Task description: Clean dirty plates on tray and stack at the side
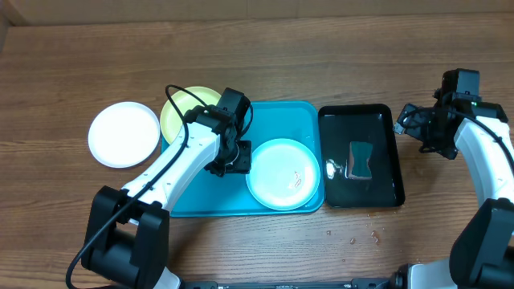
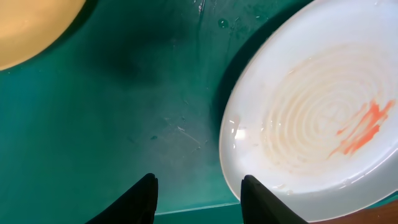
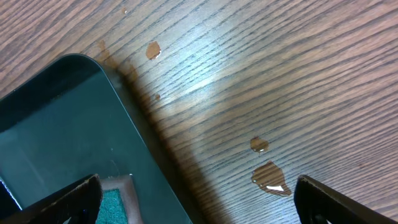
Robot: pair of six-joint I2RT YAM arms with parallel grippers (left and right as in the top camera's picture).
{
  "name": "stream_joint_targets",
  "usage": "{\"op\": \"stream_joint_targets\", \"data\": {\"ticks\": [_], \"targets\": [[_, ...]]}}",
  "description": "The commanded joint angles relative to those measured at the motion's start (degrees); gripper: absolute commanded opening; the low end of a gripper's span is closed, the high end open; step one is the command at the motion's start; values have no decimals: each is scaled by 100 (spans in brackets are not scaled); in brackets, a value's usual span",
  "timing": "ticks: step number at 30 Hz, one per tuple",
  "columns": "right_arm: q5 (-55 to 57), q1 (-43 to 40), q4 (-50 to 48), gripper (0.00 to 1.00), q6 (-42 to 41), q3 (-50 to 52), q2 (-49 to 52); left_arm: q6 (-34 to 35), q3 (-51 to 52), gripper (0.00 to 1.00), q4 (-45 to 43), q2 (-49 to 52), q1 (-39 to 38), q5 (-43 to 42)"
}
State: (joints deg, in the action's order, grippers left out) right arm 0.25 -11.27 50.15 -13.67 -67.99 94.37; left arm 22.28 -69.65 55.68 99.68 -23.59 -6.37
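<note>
Plates part-way through: one out on the table, one at the tray's edge, one still dirty in the tray.

White plate [image 1: 124, 134] sits alone on the table [image 1: 265, 48] to the left and looks clean. The yellow-green plate [image 1: 178, 120] lies at the left rim of the blue tray [image 1: 281, 120], and whether it is fully off I cannot tell. The light blue plate [image 1: 283, 173] is still inside the tray, with an orange smear [image 2: 364, 127] across its middle, so I judge that wiping it and stacking all three remain. The left gripper [image 2: 198, 186] hangs over the bare tray floor just beside that plate, jaws partly apart and holding nothing. The right gripper [image 3: 198, 186] is spread wide and empty over the table by the black tray [image 1: 361, 116], where the sponge [image 1: 361, 159] lies.
</note>
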Motion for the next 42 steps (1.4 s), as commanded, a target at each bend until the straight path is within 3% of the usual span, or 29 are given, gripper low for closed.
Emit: {"op": "stream_joint_targets", "data": {"ticks": [1,29,42], "targets": [[4,-22,-35,100,-20,-107,-7,0,-59,45,-46,31,-11,66],[4,-22,-35,100,-20,-107,-7,0,142,47,-33,33,-11,103],[4,-22,-35,100,-20,-107,-7,258,706,42,-732,33,-87,11]]}}
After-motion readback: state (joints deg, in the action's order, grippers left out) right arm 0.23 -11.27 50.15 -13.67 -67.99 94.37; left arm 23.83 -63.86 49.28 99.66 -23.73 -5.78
